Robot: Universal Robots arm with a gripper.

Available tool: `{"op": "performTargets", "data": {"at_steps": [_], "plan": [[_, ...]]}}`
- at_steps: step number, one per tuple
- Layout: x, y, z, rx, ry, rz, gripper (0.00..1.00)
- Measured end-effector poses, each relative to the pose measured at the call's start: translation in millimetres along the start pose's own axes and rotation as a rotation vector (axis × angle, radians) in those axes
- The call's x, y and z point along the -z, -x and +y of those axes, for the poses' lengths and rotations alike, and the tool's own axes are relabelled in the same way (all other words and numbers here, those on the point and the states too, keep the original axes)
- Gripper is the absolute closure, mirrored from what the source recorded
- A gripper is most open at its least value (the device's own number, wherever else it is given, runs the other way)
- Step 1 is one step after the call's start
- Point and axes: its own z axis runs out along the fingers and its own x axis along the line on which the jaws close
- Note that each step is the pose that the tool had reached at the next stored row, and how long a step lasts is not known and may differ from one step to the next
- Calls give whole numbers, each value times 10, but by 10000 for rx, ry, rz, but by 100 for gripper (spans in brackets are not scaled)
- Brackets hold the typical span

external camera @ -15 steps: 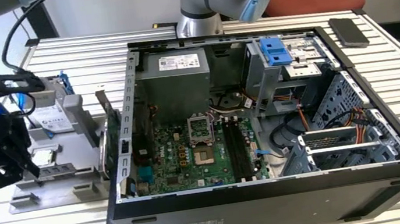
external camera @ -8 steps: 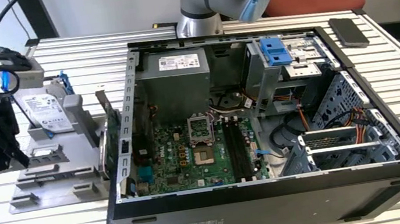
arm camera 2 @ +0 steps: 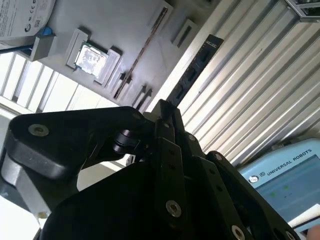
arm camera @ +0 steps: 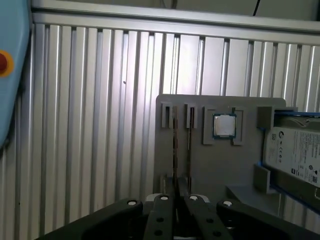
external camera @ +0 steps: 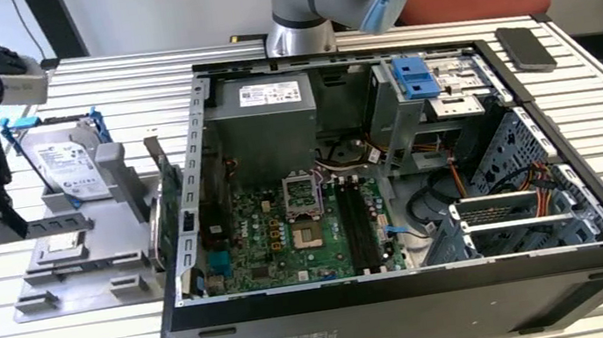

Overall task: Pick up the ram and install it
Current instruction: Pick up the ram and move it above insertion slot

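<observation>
One ram (arm camera 2: 193,70) sits pinched in the narrow gripper (arm camera 2: 162,106) near the grey tray (arm camera 2: 120,25) holding a processor chip (arm camera 2: 91,57).

Bare tabletop (arm camera: 100,125) beside gray holder (arm camera: 220,165)

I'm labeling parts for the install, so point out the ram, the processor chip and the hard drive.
ram (arm camera 2: 193,69), second wrist view, middle of the dark stick.
processor chip (arm camera: 224,125), first wrist view, centre of its metal lid.
hard drive (external camera: 67,162), exterior view, its labelled face.
</observation>
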Motion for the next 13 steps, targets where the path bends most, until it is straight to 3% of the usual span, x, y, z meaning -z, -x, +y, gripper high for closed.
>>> {"op": "performTargets", "data": {"at_steps": [13], "plan": [[365,11,-1,0,-1,0,100]]}}
